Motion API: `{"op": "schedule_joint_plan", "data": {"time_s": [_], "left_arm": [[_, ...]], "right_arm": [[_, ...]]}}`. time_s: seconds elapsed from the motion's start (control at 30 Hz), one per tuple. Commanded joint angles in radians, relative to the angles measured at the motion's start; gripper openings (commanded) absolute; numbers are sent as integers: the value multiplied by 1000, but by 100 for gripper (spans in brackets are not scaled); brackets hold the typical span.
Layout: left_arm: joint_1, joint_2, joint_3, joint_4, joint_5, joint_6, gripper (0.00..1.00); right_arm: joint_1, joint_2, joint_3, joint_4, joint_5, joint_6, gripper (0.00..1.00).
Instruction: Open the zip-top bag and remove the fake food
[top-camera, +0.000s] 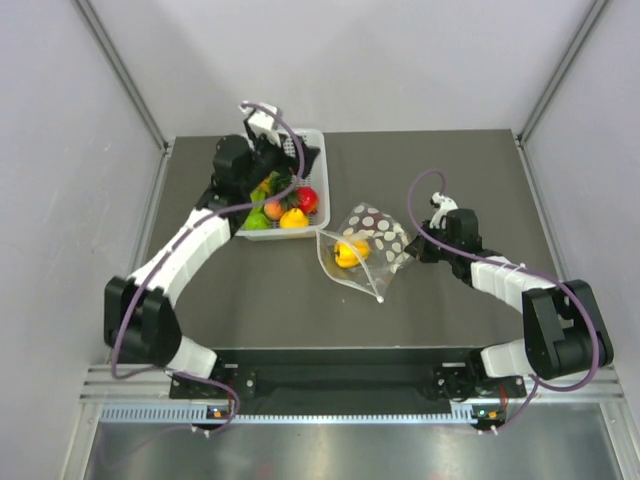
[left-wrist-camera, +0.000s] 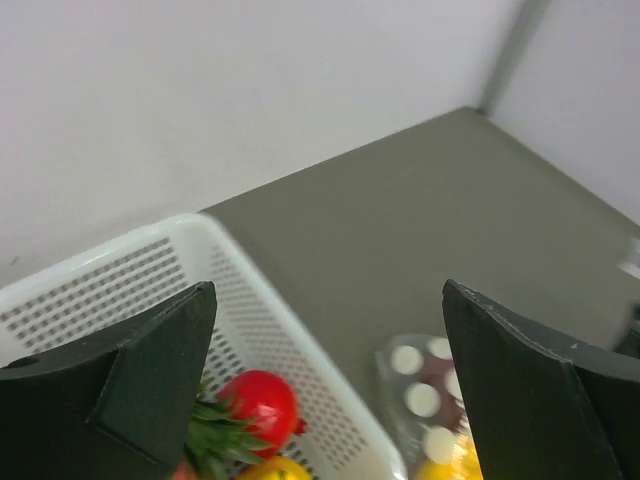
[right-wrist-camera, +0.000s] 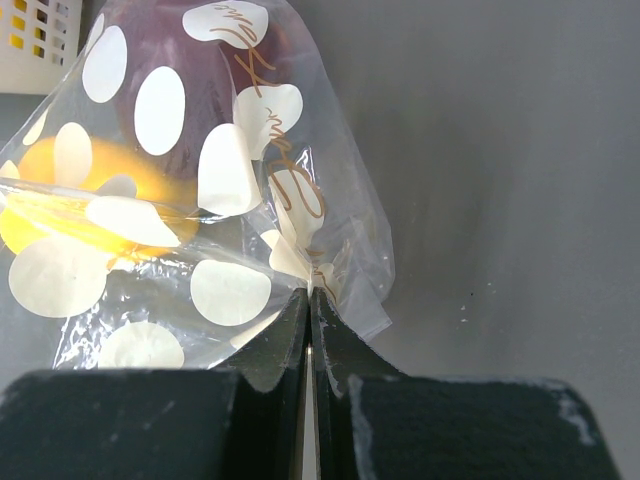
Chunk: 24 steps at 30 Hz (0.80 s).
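- The right gripper (right-wrist-camera: 310, 315) is pinching the right edge of the zip-top bag (right-wrist-camera: 200, 200), jaws clamped tight on the clear plastic.
- The bag is lying in the middle of the table (top-camera: 450, 170), just right of the white basket (left-wrist-camera: 258, 295).
- The left gripper (left-wrist-camera: 330, 390) is hovering over the basket's right rim, jaws spread wide, carrying nothing.
- The fake food (top-camera: 349, 252) is sitting inside the bag, with a yellow piece (right-wrist-camera: 80, 190) and a dark maroon piece (right-wrist-camera: 190, 60) showing through.
- Judging progress: I cannot tell whether the zip is parted, and the emptying is not yet finished.
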Motion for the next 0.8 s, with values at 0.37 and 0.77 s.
{"op": "schedule_joint_plan", "data": {"time_s": [0.37,0.77], "left_arm": [[-331,-460,-389,-207,245,142,96],[-463,-353,-469,-310,88,167,88]], "right_arm": [[-18,-10,25,21,-30,-12,0],[-18,-27,20,-2,-34,-15,0]]}}
